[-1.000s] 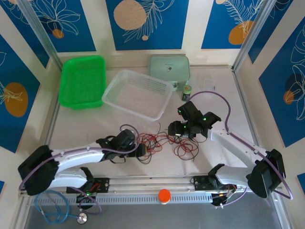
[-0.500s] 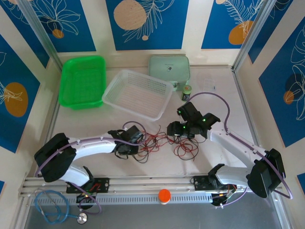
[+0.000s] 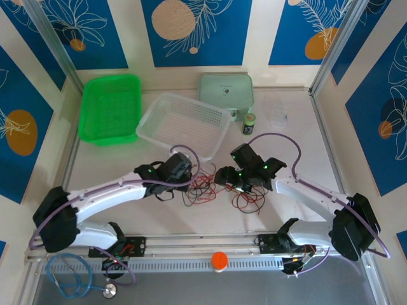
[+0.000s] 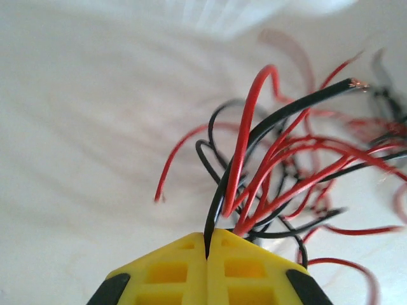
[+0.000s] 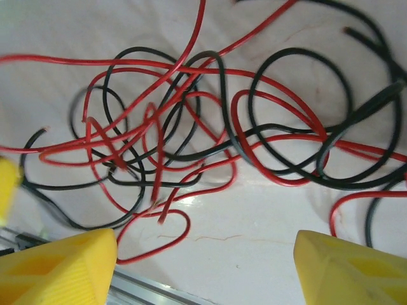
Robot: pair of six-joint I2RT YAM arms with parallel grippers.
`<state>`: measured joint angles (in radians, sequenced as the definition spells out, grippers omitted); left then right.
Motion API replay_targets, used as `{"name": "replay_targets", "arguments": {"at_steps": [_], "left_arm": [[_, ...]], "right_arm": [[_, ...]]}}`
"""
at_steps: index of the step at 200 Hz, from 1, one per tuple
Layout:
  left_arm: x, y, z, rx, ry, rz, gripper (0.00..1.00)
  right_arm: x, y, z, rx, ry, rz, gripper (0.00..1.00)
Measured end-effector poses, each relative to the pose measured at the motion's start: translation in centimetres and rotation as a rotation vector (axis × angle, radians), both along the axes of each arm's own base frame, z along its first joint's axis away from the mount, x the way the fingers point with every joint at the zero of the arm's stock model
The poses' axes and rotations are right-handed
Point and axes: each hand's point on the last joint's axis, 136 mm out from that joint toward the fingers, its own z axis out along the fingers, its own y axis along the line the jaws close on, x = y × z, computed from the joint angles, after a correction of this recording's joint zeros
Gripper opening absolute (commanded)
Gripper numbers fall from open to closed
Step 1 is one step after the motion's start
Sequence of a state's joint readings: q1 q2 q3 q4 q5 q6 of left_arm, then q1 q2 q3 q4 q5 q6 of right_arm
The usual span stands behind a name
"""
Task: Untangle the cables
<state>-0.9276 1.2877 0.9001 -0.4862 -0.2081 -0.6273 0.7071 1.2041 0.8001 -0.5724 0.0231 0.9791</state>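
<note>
One black cable (image 4: 215, 203) pinched in left hand (image 4: 206, 244) (tight), right hand (image 5: 203, 260) partly open

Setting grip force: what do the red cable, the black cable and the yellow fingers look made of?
The red cable looks like smooth, slightly glossy plastic insulation, going by its soft highlights and easy loops. The black cable has the same kind of jacket, with coppery strands at its cut end. The left gripper's fingers look like matte yellow moulded plastic with recessed pockets, though the exact polymer is unclear.
</note>
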Motion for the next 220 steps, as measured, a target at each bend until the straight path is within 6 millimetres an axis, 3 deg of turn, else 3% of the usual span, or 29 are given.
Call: {"name": "replay_targets", "arguments": {"at_steps": [14,28,74,119,146,185,203,220], "left_arm": [[0.4,-0.2,2.6,-0.018,-0.056,-0.026,0.0],[0.3,-0.1,3.8,-0.013,-0.081,-0.053,0.0],[-0.6,1.1,3.0,0.083,-0.057,-0.114,0.0],[-0.9,1.9,3.4,0.108,-0.061,-0.12,0.0],[-0.8,2.5,3.7,0.123,-0.077,-0.104,0.0],[-0.5,3.8,3.5,0.184,-0.094,-0.07,0.0],[-0.3,4.6,3.4,0.219,-0.103,-0.048,0.0],[-0.1,5.4,3.3,0.254,-0.109,-0.024,0.0]], "right_arm": [[0.2,0.6,0.4,0.02,-0.023,0.019,0.74],[0.1,1.3,0.7,0.026,-0.065,0.076,0.75],[1.0,3.0,1.3,0.025,-0.211,0.248,0.74],[1.8,3.5,-2.7,-0.062,-0.113,0.248,0.65],[1.9,2.7,-4.7,-0.168,-0.059,0.215,0.48],[2.5,0.6,-6.0,-0.308,-0.049,0.167,0.08],[2.7,-0.9,-6.4,-0.372,-0.044,0.143,0.0],[3.1,-2.6,-6.5,-0.432,-0.041,0.114,0.0]]}}
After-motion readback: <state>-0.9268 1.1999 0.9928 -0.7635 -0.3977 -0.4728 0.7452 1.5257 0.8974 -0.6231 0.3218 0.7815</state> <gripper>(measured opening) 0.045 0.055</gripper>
